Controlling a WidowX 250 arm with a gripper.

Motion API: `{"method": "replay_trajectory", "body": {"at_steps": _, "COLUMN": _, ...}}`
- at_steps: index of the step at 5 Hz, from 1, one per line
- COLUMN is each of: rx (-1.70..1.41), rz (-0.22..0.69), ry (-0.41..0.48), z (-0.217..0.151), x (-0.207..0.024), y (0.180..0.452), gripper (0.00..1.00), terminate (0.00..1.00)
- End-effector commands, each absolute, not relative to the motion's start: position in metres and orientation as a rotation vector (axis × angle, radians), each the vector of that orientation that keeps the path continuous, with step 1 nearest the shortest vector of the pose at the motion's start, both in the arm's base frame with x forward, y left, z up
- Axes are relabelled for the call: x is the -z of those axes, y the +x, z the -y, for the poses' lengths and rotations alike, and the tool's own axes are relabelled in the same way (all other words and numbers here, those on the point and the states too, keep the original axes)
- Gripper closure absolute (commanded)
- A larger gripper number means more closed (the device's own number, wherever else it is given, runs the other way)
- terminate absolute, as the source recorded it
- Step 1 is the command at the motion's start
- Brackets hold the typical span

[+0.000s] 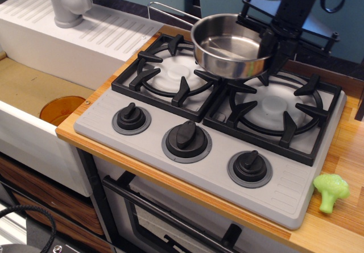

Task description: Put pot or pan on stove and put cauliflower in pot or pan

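The shiny steel pan hangs in the air above the stove, over the gap between the two grates. Its thin wire handle sticks out to the upper left. My gripper is shut on the pan's right rim and holds it up. The left burner and the right burner are both bare. The light-green cauliflower lies on the wooden counter at the stove's front right corner, far from the gripper.
Three black knobs line the stove's front. A white sink with a grey tap and an orange bowl lies to the left. A teal wall stands behind. The counter's front edge is close to the cauliflower.
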State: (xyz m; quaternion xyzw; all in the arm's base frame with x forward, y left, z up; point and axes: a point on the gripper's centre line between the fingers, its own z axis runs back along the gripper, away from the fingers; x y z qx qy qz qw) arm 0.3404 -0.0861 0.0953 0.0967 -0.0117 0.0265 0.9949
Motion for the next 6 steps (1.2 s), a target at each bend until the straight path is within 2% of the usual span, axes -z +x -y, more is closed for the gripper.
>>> {"method": "replay_trajectory", "body": {"at_steps": 1, "rx": -0.062, "rz": 0.141, "ry": 0.187, "z": 0.113, "x": -0.092, "y": 0.351, "gripper": 1.0, "terminate": 0.0}}
{"method": "replay_trajectory", "body": {"at_steps": 3, "rx": -0.066, "rz": 0.182, "ry": 0.21, "z": 0.142, "x": -0.079, "y": 0.348, "gripper": 1.0, "terminate": 0.0}}
{"method": "replay_trajectory", "body": {"at_steps": 4, "rx": -0.05, "rz": 0.203, "ry": 0.197, "z": 0.145, "x": -0.077, "y": 0.35, "gripper": 1.0, "terminate": 0.0}}
{"method": "replay_trajectory", "body": {"at_steps": 5, "rx": -0.036, "rz": 0.219, "ry": 0.187, "z": 0.146, "x": -0.076, "y": 0.353, "gripper": 0.0, "terminate": 0.0}}
{"method": "replay_trajectory", "body": {"at_steps": 6, "rx": -0.031, "rz": 0.216, "ry": 0.18, "z": 0.143, "x": -0.079, "y": 0.354, "gripper": 0.0, "terminate": 0.0}}
